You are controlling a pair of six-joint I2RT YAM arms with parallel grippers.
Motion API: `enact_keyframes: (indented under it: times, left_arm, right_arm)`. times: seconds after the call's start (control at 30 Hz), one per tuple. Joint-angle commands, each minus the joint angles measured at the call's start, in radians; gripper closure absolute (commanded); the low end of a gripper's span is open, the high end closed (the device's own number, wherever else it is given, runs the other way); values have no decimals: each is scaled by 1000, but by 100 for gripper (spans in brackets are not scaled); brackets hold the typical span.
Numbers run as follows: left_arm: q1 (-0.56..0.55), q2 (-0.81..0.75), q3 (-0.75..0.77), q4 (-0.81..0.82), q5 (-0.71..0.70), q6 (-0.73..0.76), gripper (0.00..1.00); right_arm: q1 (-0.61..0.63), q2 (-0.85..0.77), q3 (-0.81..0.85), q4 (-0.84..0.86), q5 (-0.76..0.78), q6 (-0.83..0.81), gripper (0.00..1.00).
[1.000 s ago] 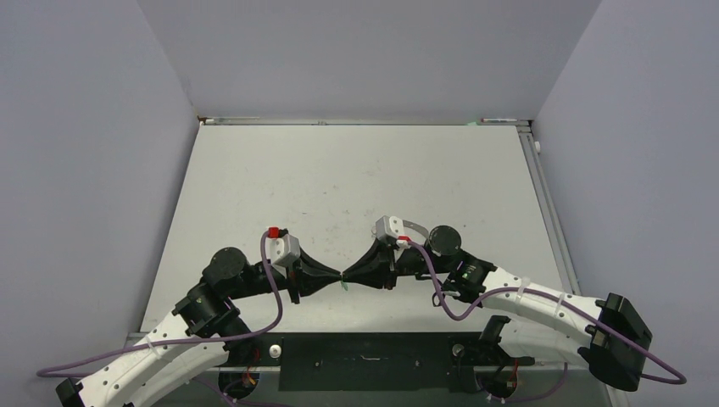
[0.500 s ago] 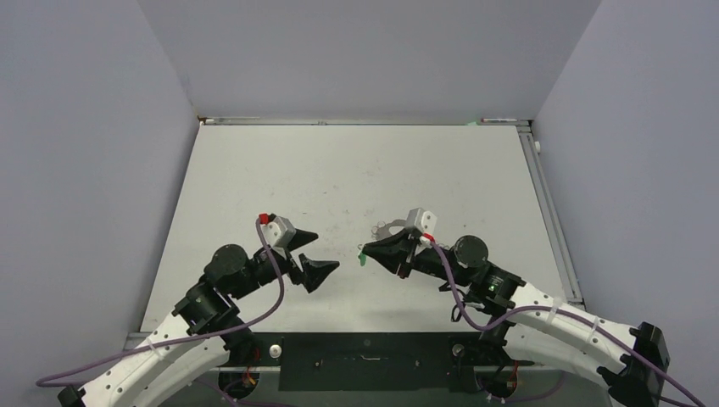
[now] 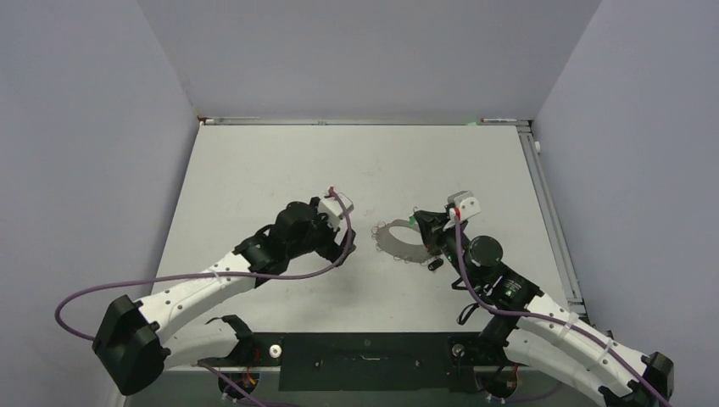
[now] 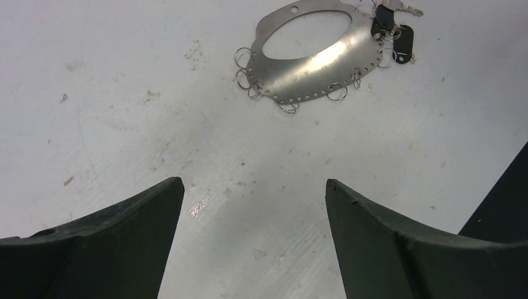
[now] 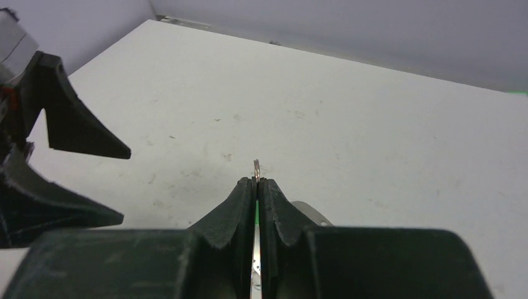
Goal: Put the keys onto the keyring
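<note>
The keyring (image 4: 311, 59) is a flat oval metal plate with holes along its rim and several small wire rings in them. It lies on the table, ahead of my left gripper (image 4: 255, 184), which is open and empty well above the surface. Two black-headed keys (image 4: 393, 32) hang at the plate's far right end. In the top view the keyring (image 3: 395, 241) lies between the left gripper (image 3: 348, 242) and the right gripper (image 3: 414, 223). My right gripper (image 5: 257, 180) is shut on the green-headed key (image 5: 256, 210). A small ring (image 5: 256, 167) sticks out past its tips.
The grey table (image 3: 339, 161) is walled by lilac panels on three sides, with a rail along its right edge (image 3: 551, 212). My left fingers (image 5: 81, 134) show at the left of the right wrist view. Purple cables trail from both arms.
The grippers met tip to tip at the green key one second ago. The left one has opened, let go and swung toward the keyring. The right one carried the key forward and right.
</note>
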Motion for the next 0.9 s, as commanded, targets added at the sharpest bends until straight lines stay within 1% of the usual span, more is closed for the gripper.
enact_keyframes:
  times: [0.0,0.07,0.13,0.2,0.27,0.37,0.47,0.63,0.77,0.8,0.87]
  left_arm:
    - [-61,118,134,19,17,261,16]
    - [-66,164,155,10,113,383,15]
    - [-71,203,174,-27,203,550,15]
    - [-73,242,191,-57,246,681,16]
    - [-64,294,234,-93,266,771,19]
    - [-48,402,322,-189,324,874,25]
    - [-42,490,399,-265,368,943,29]
    - [-27,606,484,-326,443,1008,38]
    - [-24,686,536,-351,441,1050,42]
    - [-23,702,546,-353,442,1057,48]
    - [-23,728,561,-359,449,1061,52]
  right_arm:
    - [-80,-33,-13,-34,105,43,95]
    - [-98,-41,-15,-47,135,59,95]
    - [-104,-49,-20,-50,155,72,95]
    - [-105,-54,-22,-51,154,71,95]
    - [-107,-56,-21,-57,156,72,95]
    - [-107,-63,-22,-62,157,69,95]
    - [-109,-72,-28,-66,166,70,95]
    - [-111,-89,-31,-85,206,81,95]
    - [-116,-98,-33,-102,266,102,95]
    - [-117,-97,-32,-113,293,109,95]
    - [-120,-96,-30,-132,344,126,95]
